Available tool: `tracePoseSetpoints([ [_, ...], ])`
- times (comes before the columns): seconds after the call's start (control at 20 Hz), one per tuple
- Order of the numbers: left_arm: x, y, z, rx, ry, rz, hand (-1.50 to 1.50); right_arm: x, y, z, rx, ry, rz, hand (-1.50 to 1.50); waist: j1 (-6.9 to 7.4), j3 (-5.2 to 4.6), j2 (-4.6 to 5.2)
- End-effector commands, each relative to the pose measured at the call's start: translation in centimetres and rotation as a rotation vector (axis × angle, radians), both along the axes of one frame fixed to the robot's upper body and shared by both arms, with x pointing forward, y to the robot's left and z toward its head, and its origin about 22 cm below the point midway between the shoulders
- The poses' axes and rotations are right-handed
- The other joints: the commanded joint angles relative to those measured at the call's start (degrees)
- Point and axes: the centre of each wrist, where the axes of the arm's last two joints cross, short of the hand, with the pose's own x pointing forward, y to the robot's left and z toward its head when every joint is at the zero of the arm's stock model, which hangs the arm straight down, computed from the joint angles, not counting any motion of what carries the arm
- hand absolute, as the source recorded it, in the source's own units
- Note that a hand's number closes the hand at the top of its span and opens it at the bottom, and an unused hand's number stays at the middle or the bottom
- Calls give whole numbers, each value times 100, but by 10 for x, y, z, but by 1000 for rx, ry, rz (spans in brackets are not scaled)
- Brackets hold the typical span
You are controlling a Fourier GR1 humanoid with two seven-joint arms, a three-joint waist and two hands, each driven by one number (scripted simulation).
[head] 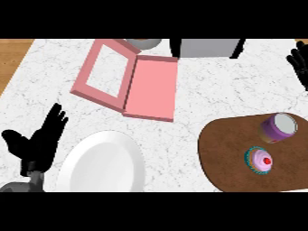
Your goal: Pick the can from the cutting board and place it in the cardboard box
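At the far left of my view, the left robot hand (pixel 41 137) rests low beside the white plate (pixel 103 164), fingers straight and spread, thumb out, holding nothing. I read it as idle.

Moving right, the pink box (pixel 126 81) lies open on the bench (pixel 230 97) above the plate, its windowed lid folded out to the left and its tray to the right. I take this to be the cardboard box the task means, though it looks pink to me. Nothing is inside it. Behind it, at the top edge, I see a grey round object (pixel 145 43) and a grey block with black sides (pixel 207 48); I cannot tell what either is.

Further right sits the brown cutting board (pixel 226 155). The can (pixel 278 127), purple with a pale top, is on its upper right part, standing upright. Just below it on the board is a cupcake (pixel 259 159) with pink icing and a red dot.

At the top right corner the right robot hand (pixel 307 65) hangs well apart from the can, fingers relaxed, gripping nothing.

So my judgement: nothing of the task is done. The can is untouched; reaching, grasping, carrying it left and setting it in the box all remain.

The bench is white marble with grey veins; wood flooring shows at both upper corners.
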Motion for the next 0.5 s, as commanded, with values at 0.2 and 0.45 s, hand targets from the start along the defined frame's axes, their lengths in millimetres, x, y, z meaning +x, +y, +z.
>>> tracePoseSetpoints([
  [0.2, -4, 42, 19, 359, -74, -44, 0, -62, -83, -40, 88, -286, -462, -150, -932, -74, -5],
  [0.45, -9, 48, 14, 406, -46, -67, 0, -115, -125, -99, 182, -327, -987, -150, -1115, -66, 99],
])
